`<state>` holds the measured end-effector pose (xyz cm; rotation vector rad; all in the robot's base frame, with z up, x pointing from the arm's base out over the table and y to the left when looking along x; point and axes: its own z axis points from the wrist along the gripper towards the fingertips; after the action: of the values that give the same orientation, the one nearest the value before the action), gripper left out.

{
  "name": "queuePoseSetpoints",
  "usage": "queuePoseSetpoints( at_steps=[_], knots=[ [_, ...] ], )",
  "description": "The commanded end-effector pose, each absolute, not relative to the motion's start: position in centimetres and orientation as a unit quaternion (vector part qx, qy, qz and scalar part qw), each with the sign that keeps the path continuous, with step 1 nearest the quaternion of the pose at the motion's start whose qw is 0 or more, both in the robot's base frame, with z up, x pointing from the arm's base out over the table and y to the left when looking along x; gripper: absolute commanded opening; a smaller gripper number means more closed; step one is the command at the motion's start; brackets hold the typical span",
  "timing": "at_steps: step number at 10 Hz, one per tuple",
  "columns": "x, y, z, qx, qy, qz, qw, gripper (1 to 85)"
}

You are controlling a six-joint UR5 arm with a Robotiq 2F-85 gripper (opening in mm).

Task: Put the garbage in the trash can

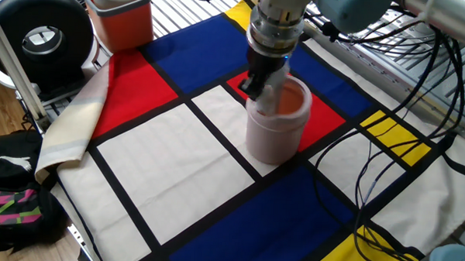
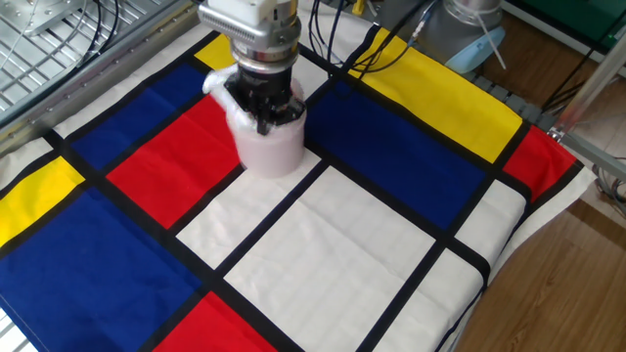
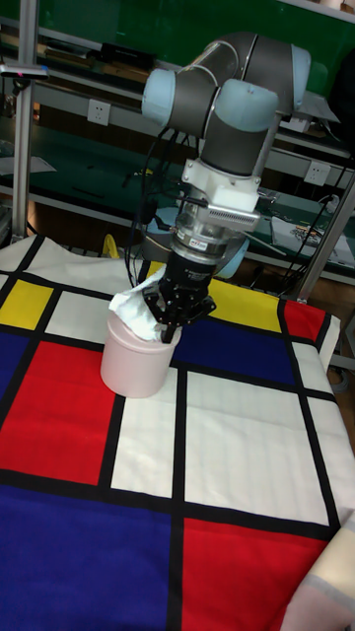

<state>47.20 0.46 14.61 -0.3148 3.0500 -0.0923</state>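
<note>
Pale pink trash can (image 1: 275,132), white garbage (image 3: 133,308)

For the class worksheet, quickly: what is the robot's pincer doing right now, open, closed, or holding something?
Pincer: at the trash can's rim, against the garbage; it is closed.

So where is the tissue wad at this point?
In the tall fixed view the tissue wad sits at the pink trash can's rim on the picture's left side, partly sticking out, with the gripper pressed down beside it.
</note>
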Motion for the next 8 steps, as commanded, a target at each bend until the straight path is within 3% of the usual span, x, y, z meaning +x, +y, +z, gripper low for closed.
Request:
queuePoseSetpoints(
  at_steps=[1, 8],
  knots=[
    [46.1, 0.4, 16.0, -0.094, 0.995, -0.033, 0.021, 1.0],
    [44.0, -2.5, 12.5, -0.115, 0.993, -0.026, 0.002, 1.0]
  ],
)
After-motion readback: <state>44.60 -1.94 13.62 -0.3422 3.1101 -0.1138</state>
